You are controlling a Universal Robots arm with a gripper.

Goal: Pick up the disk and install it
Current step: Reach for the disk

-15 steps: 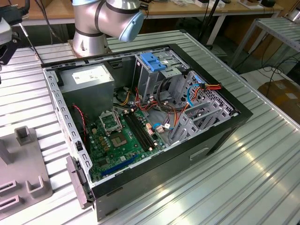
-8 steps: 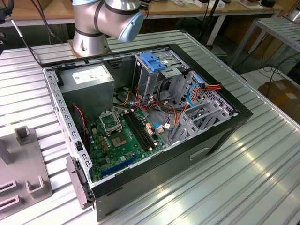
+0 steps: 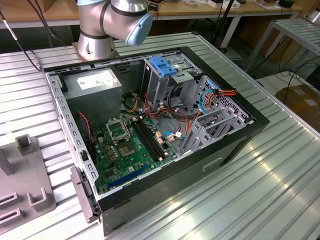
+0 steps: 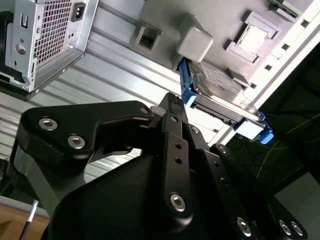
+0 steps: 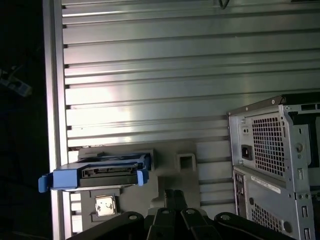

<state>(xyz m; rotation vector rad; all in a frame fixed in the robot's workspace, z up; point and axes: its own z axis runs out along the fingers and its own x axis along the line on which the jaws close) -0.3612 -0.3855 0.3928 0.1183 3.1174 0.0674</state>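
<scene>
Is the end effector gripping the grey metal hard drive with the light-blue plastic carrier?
No; in the first wrist view the hard drive lies on a grey holder plate, apart from the end effector.

No legible wording anywhere, just a white label (image 3: 95,79) on the power supply (image 3: 100,95) in the exterior view, a printed label (image 4: 216,76) atop the disk (image 4: 227,95) in the second wrist view, and a pale sticker (image 5: 266,184) on the computer case (image 5: 280,145) rear in the first wrist view, all too fine to read.
</scene>
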